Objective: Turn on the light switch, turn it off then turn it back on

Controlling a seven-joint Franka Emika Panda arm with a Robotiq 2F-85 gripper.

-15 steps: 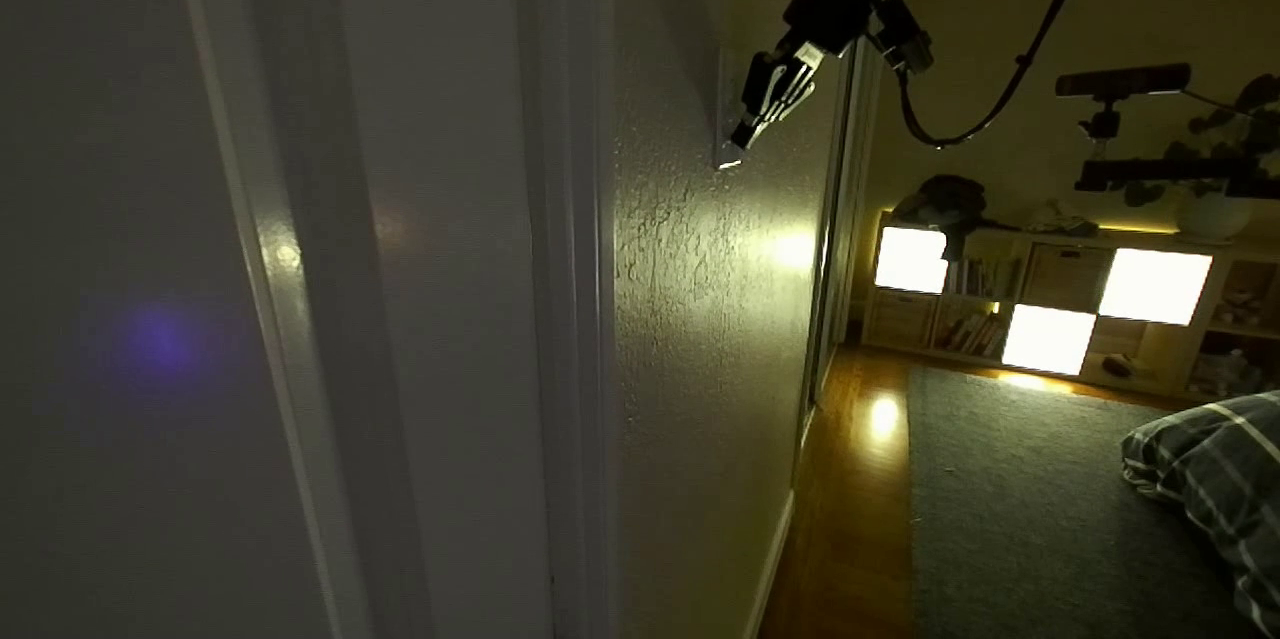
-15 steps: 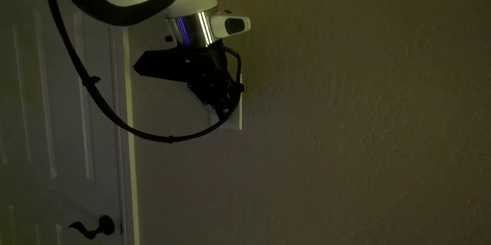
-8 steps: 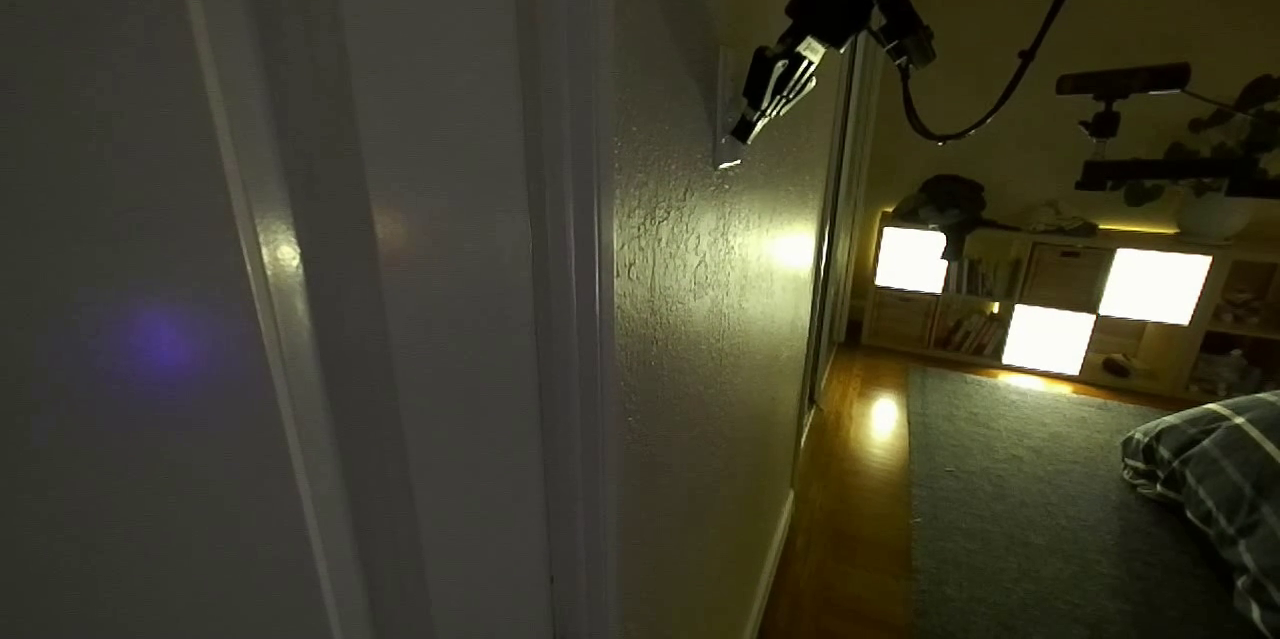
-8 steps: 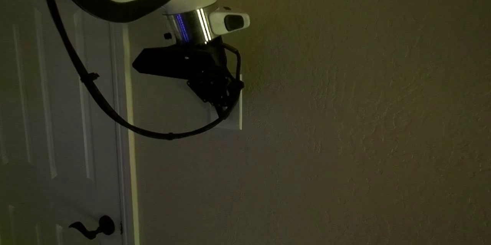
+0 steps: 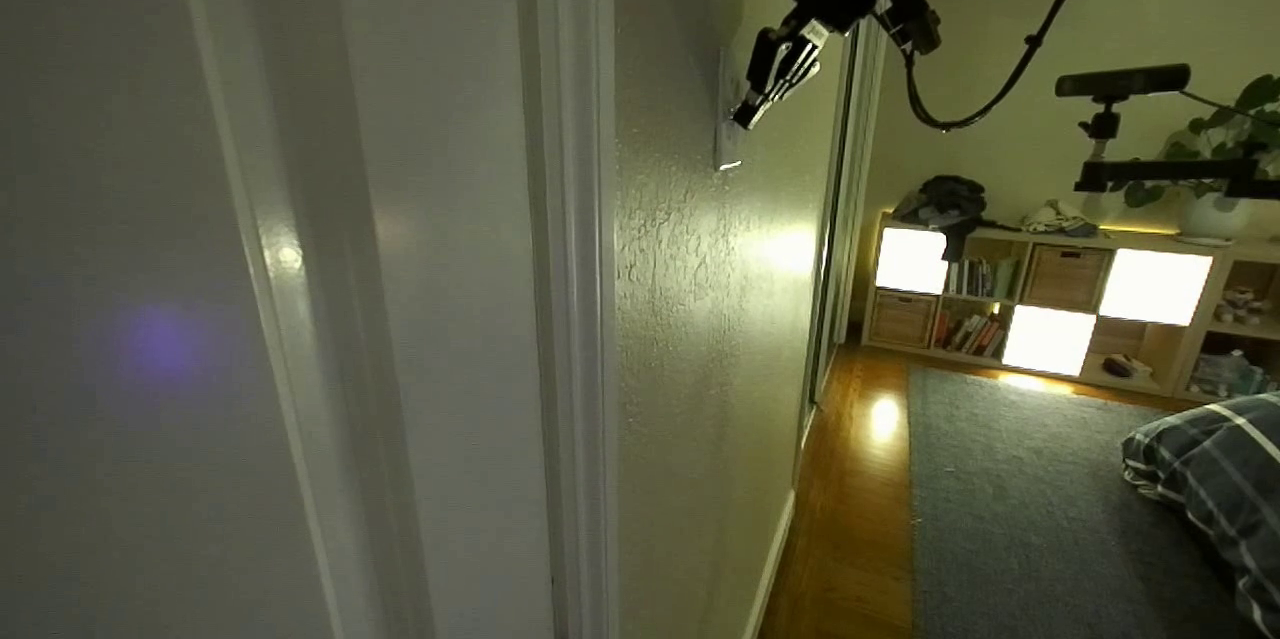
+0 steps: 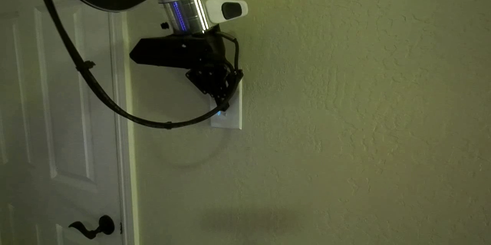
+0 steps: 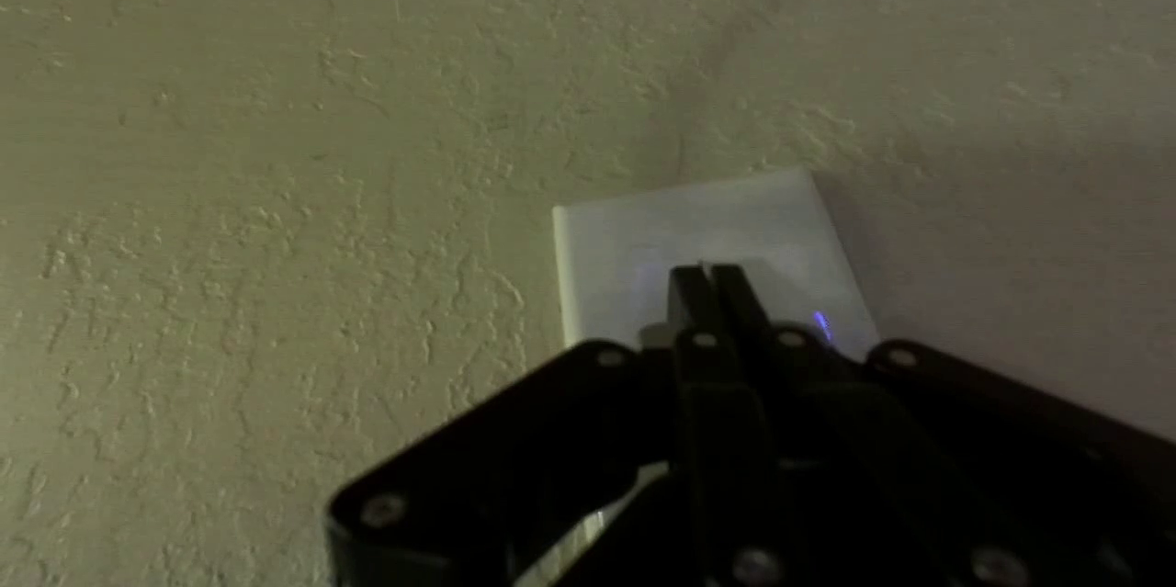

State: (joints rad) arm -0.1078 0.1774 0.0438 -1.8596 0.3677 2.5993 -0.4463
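Wrist view: gripper (image 7: 706, 275) closed, nothing visibly held; light switch (image 7: 689, 233) directly ahead of it, contact unclear. In exterior view, wall (image 6: 326, 122) around gripper looks lit, suggesting "on" stage. Whether first or final, cannot tell; off-and-on may remain.

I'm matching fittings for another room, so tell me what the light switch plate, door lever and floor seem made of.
Light switch plate: probably plastic; smooth, white face with crisp edges.
Door lever: likely metal with a dark finish, judging by its slim, curved form; sheen too dim to tell.
Floor: wood or laminate, which is unclear; brown, glossy, with a bright reflected spot.
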